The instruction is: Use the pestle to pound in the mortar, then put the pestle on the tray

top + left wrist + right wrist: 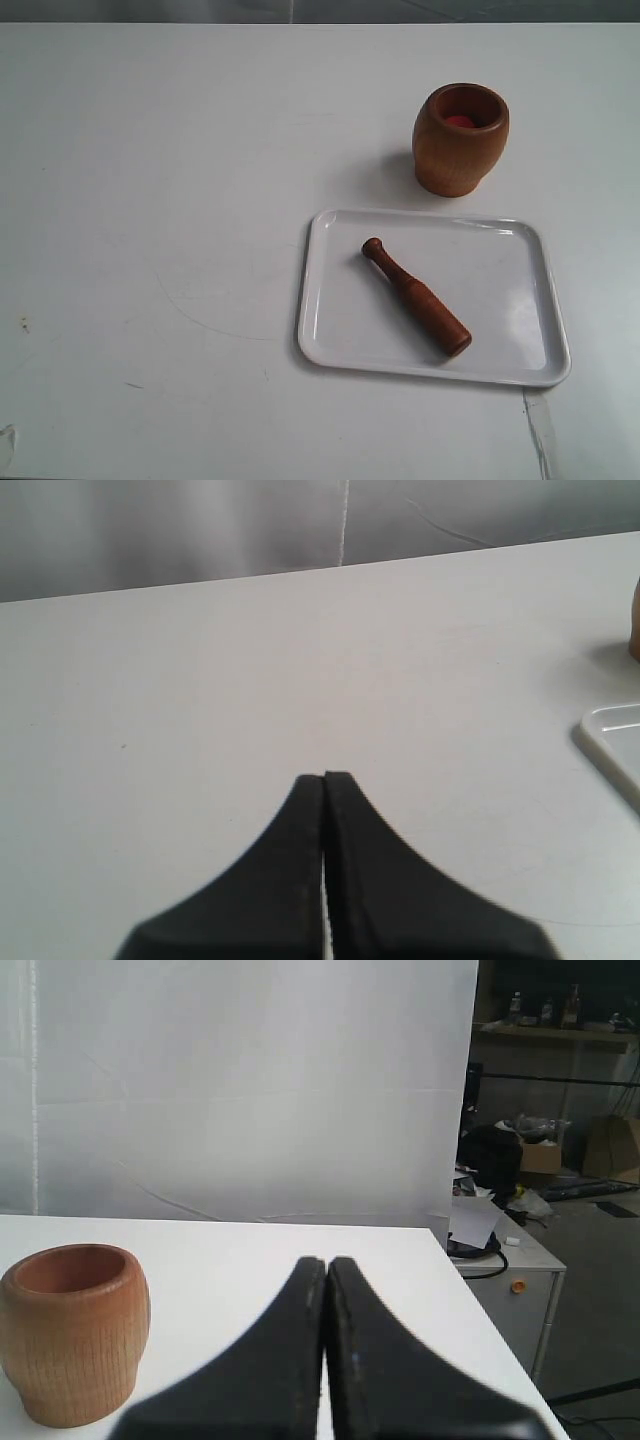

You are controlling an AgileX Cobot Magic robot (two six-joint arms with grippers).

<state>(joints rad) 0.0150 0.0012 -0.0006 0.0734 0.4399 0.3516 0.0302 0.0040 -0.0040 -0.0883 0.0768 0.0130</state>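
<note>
The light brown wooden mortar (460, 138) stands upright on the white table behind the tray, with something red inside; it also shows in the right wrist view (72, 1332). The dark reddish-brown pestle (417, 297) lies diagonally on the white tray (330, 340), knob toward the back left. A corner of the tray (612, 732) shows in the left wrist view. My left gripper (324, 776) is shut and empty above bare table. My right gripper (326, 1260) is shut and empty, beside and apart from the mortar. Neither arm appears in the exterior view.
The white table (150, 200) stretches wide to the left of the tray. Its right edge (470, 1290) drops off beyond the right gripper, with a cabinet and clutter (520, 1160) beyond. A white backdrop (250, 1080) stands behind the table.
</note>
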